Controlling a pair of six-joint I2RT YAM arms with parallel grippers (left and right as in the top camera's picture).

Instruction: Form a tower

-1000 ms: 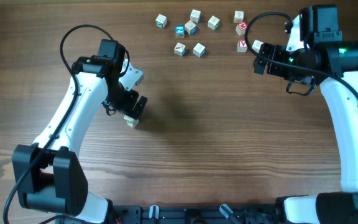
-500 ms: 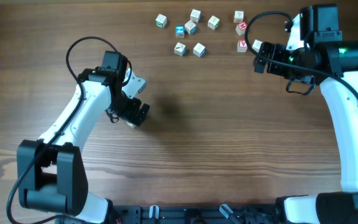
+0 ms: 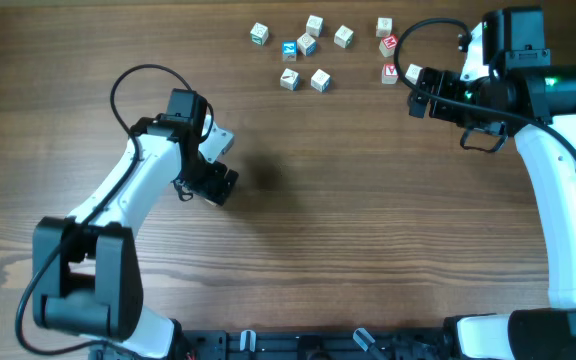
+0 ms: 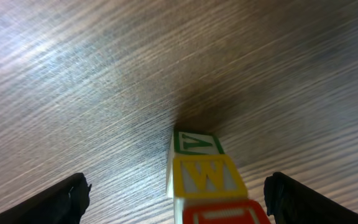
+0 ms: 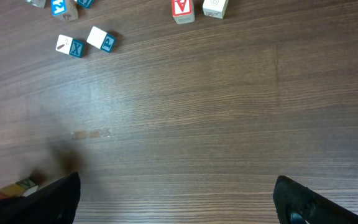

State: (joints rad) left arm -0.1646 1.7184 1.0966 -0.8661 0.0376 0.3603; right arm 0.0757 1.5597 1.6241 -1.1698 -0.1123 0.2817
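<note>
Wooden table (image 3: 368, 250), tower (image 4: 205, 177) partly cropped inside spread left pincer (image 4: 178, 186), right pincer (image 5: 176, 186) spread

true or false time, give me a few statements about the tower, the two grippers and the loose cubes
1. The tower shows a yellow W face. True.
2. The left gripper is clamped on the tower. False: its fingers stand wide on either side, not touching it.
3. The right gripper holds a cube. False: it is open and empty.
4. The loose cubes lie well apart from the tower. True.
</note>
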